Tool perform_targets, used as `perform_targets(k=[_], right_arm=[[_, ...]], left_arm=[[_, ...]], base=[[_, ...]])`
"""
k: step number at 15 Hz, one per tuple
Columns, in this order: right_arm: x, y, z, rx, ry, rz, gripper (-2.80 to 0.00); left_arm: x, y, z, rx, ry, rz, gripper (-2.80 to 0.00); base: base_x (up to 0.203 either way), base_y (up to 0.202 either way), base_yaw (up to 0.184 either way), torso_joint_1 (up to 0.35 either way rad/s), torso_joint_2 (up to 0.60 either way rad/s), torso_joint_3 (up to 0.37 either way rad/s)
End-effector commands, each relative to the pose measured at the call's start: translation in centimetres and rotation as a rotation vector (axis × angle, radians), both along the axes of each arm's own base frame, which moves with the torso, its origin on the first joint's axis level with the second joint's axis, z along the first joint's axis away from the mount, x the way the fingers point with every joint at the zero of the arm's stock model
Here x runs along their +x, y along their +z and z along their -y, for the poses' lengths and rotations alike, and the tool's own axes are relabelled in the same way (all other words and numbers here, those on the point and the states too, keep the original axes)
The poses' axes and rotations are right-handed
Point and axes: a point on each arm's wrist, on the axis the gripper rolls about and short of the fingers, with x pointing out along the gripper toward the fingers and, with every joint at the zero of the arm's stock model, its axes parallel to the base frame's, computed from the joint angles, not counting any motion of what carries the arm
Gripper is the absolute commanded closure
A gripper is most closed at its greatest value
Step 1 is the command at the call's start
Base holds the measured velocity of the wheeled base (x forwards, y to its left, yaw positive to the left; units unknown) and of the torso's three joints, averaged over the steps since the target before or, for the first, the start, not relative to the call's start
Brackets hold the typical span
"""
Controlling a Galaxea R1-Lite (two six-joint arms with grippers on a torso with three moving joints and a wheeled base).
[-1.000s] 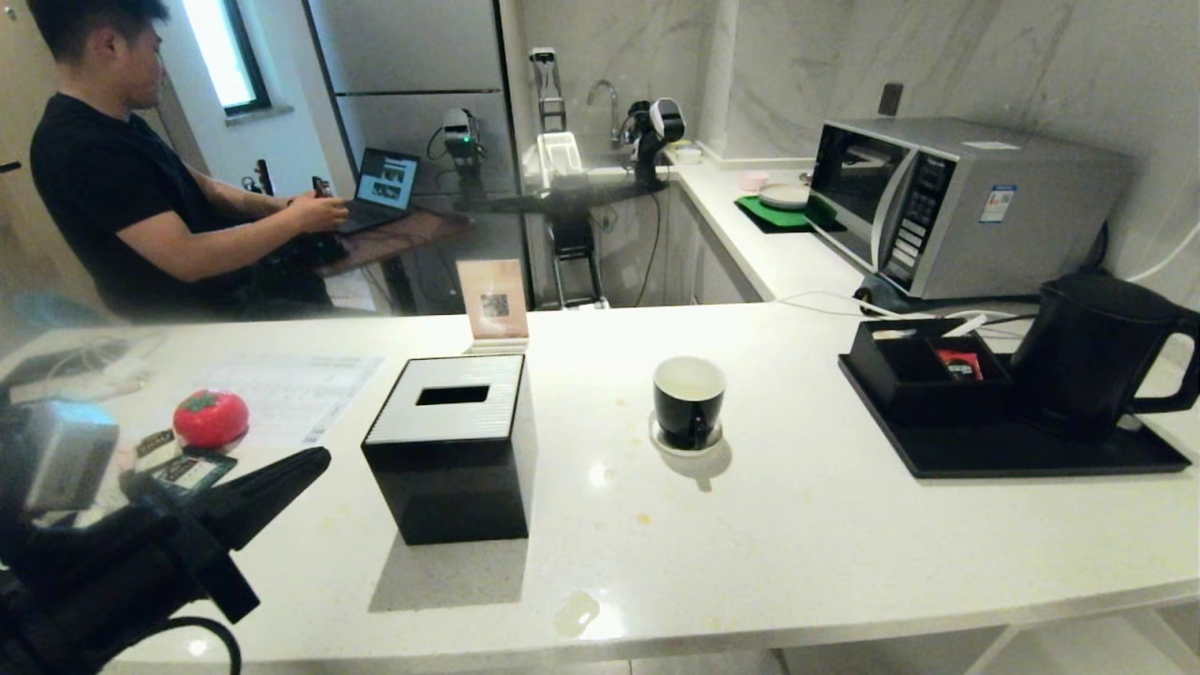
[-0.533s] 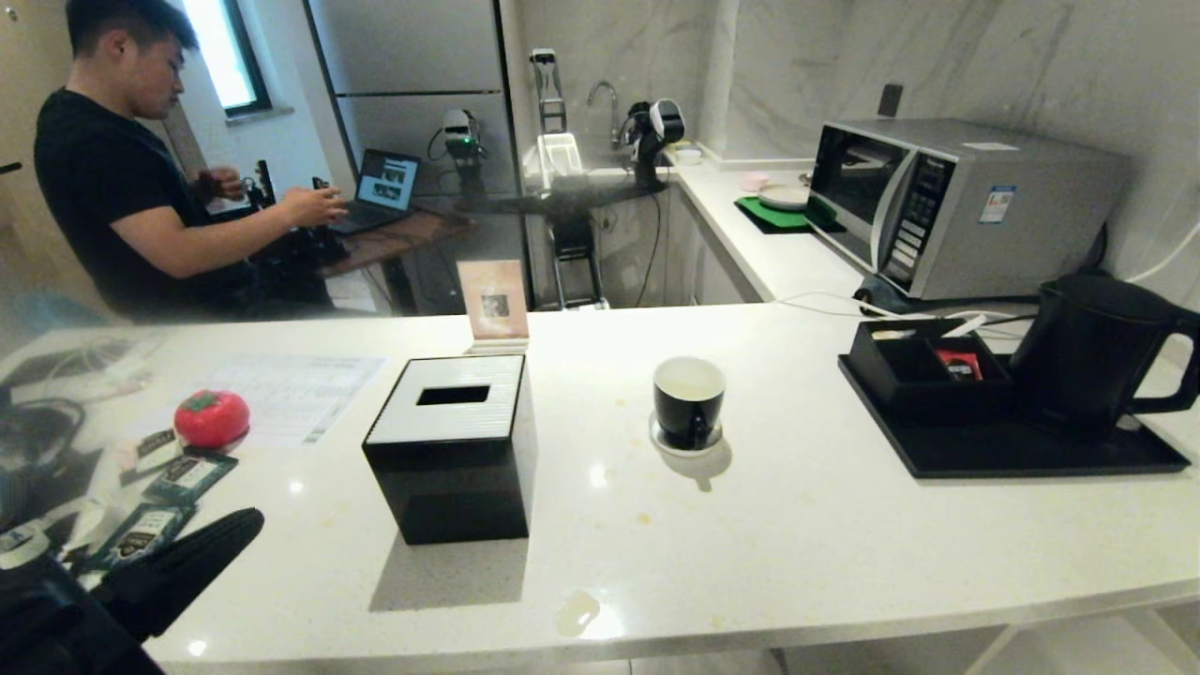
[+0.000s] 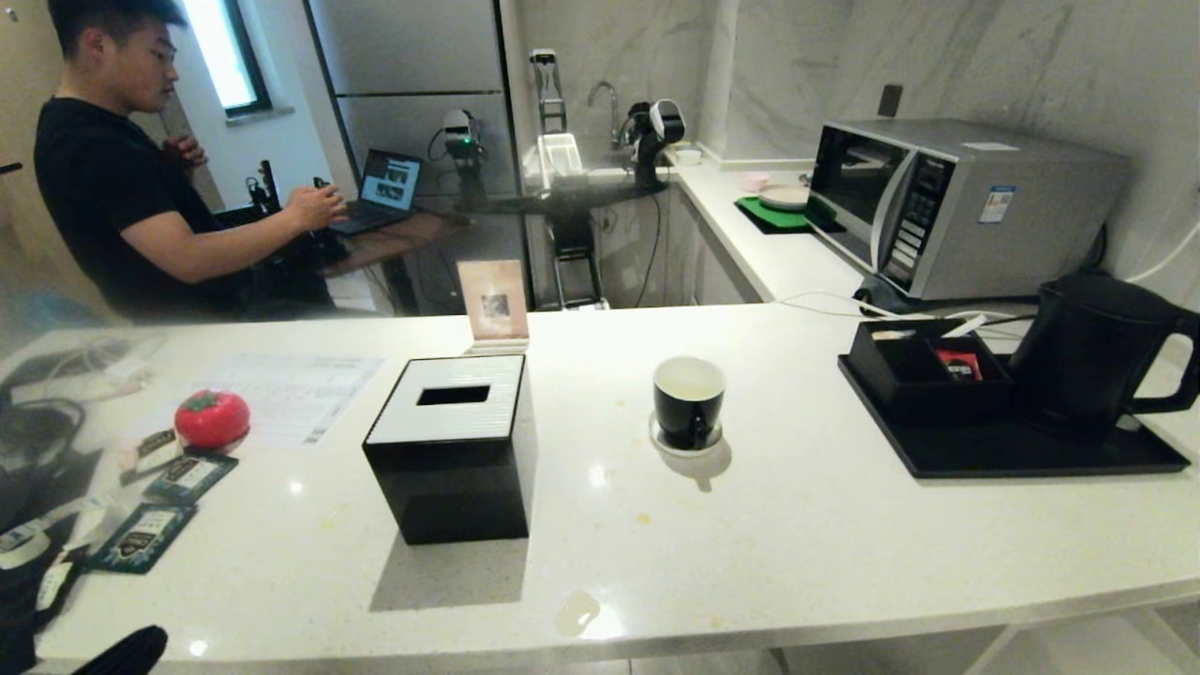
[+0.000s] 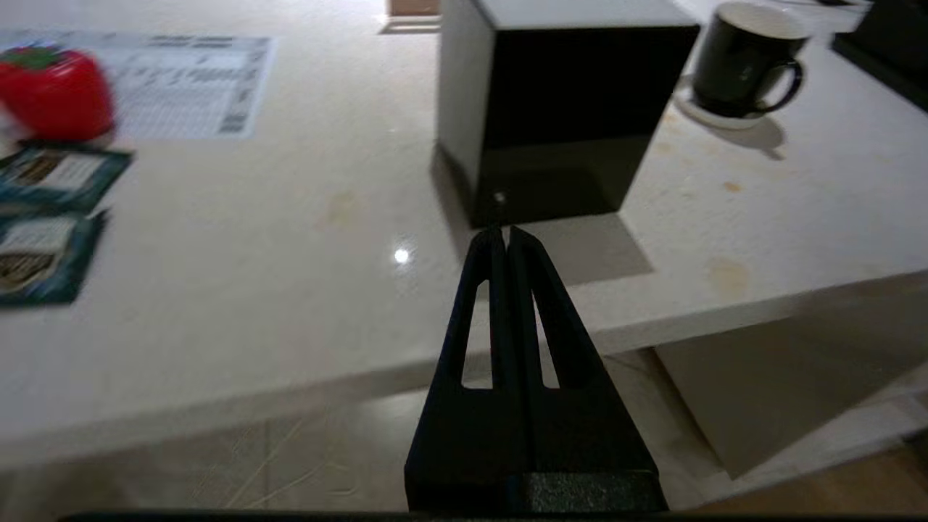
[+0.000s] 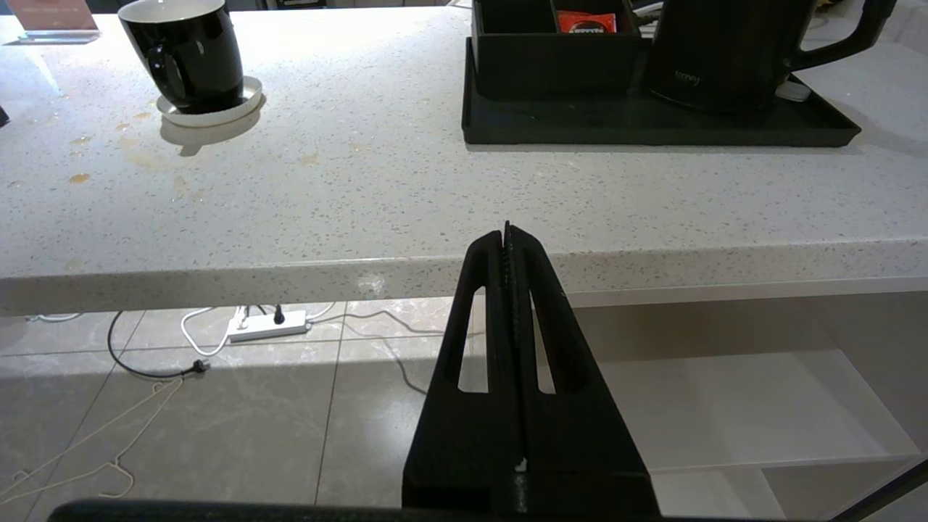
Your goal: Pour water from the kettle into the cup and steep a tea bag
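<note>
The matte black kettle (image 3: 1087,352) stands on a black tray (image 3: 1012,455) at the counter's right. The glossy black cup (image 3: 689,401), white inside, sits on a small white saucer (image 3: 687,443) mid-counter. Tea bag packets lie at the counter's far left. My left gripper (image 4: 505,232) is shut and empty, low at the counter's front left edge; only its tip (image 3: 131,652) shows in the head view. My right gripper (image 5: 506,228) is shut and empty below the front edge, facing the kettle (image 5: 725,51) and cup (image 5: 192,54).
A black tissue box (image 3: 455,445) stands left of the cup. A red tomato-shaped object (image 3: 212,418) and teal packets (image 3: 187,473) lie at far left. An organizer holding a red sachet (image 3: 958,364) shares the tray. Microwave (image 3: 947,202) behind; a person sits beyond the counter.
My left arm has dropped down and back, leaving the head view except for its tip; the teal packets it covered now show. The person raised a hand.
</note>
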Motion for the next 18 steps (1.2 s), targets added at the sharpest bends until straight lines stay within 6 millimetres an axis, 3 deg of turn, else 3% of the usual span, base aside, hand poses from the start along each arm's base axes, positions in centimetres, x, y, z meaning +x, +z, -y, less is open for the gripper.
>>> perform_targets(k=[1,6,10,18], right_arm=[[0.0,0.0,0.0,0.000,0.000,-0.002,0.00],[0.0,0.0,0.0,0.000,0.000,-0.001,0.00],[0.0,0.0,0.0,0.000,0.000,-0.001,0.00],[0.0,0.0,0.0,0.000,0.000,-0.001,0.00]], left_arm=[[-2.3,-0.8,-0.2,-0.001,0.065,0.088,0.00],[-4.5,-2.7,-0.4,0.004,0.145,0.161,0.00],[-4.5,-3.1,-0.6,0.036,0.258,0.142,0.00],[-4.3,-3.9,-0.5,0.096,0.216,0.118,0.00]], base=[[0.000,0.000,0.000,0.000,0.00,0.000],[0.000,0.000,0.000,0.000,0.00,0.000],[0.000,0.000,0.000,0.000,0.00,0.000],[0.000,0.000,0.000,0.000,0.00,0.000]])
